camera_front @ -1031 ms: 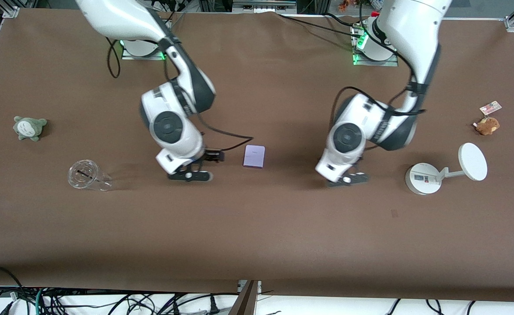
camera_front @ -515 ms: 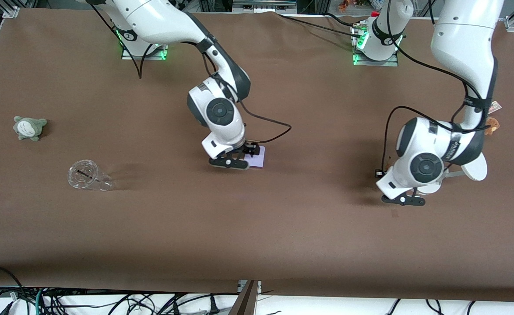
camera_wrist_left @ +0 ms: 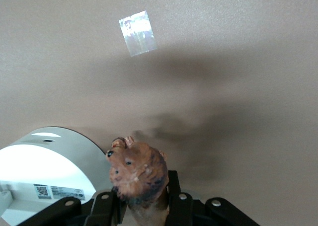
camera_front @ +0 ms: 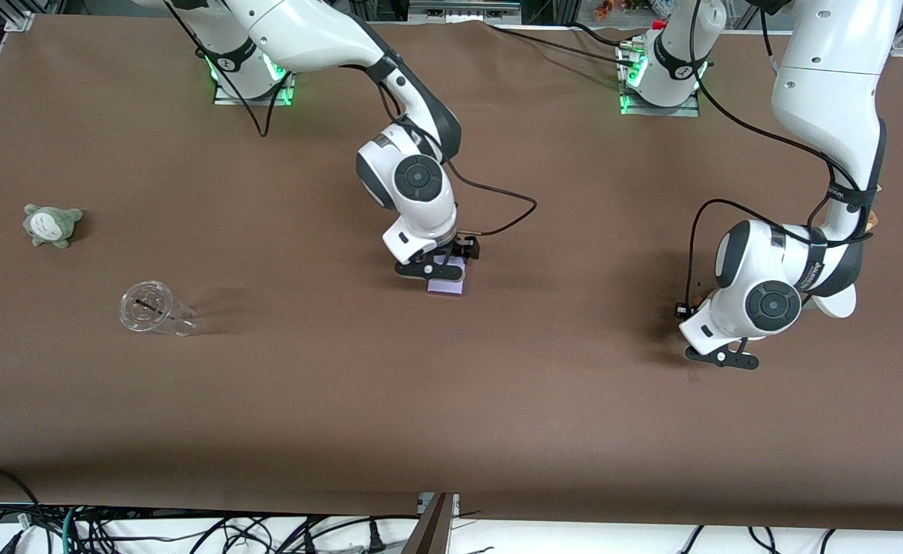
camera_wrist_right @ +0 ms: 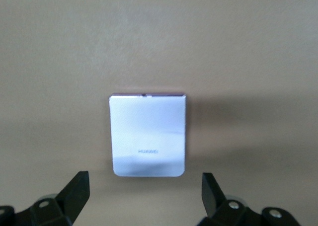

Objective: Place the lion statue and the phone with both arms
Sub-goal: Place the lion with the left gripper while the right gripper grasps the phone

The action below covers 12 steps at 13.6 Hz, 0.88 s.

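The phone (camera_front: pixel 447 286) lies flat on the brown table near its middle, a pale lavender rectangle, also in the right wrist view (camera_wrist_right: pixel 147 135). My right gripper (camera_front: pixel 430 269) hangs just over it, open and empty, its fingers wider apart than the phone (camera_wrist_right: pixel 144 193). My left gripper (camera_front: pixel 719 359) is low over the table toward the left arm's end. It is shut on the lion statue (camera_wrist_left: pixel 139 172), a reddish-brown figurine that sticks out between the fingers (camera_wrist_left: pixel 174 188).
A white stand's base (camera_wrist_left: pixel 44 171) sits beside my left gripper; its disc (camera_front: pixel 838 302) peeks out past the left arm. A small shiny patch (camera_wrist_left: pixel 138 33) lies on the table. A clear upright cup (camera_front: pixel 155 309) and a grey-green plush (camera_front: pixel 53 225) are toward the right arm's end.
Both arms swung toward the left arm's end of the table. My right gripper went from beside the phone to over it. My left gripper moved to beside the white stand.
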### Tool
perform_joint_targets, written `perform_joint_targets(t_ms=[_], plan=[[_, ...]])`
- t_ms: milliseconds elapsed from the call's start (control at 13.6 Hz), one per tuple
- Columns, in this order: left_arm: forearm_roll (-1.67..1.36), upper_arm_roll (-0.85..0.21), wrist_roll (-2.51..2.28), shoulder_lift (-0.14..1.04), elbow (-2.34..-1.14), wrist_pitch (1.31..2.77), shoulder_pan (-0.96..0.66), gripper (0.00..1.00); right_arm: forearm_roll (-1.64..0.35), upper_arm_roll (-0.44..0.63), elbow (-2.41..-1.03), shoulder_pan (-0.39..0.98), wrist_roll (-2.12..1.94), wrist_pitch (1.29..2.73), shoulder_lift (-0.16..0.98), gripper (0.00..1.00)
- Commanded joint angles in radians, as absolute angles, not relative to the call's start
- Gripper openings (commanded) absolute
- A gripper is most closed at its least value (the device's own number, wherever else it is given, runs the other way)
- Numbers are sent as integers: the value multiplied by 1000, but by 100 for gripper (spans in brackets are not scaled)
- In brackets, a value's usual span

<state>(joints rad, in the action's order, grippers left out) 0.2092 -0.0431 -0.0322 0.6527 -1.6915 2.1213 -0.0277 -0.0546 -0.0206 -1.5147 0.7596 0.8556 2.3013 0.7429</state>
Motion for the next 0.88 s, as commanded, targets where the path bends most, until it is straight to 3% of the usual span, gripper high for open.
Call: perform_joint_targets(t_ms=[0,294,810], plan=[[198,-55,-20,646,-1700,2128,-18,100,-35,-6,-1468,784,879,2313,790,100],[199,-55,-12,615,-1684,2079,-25,100,1,-6,-1463,793,881,2347,833,100],[206,-63,-2,381,-1620,1936,-31,100,23,-8,-1465,795,882,2349,847,100]])
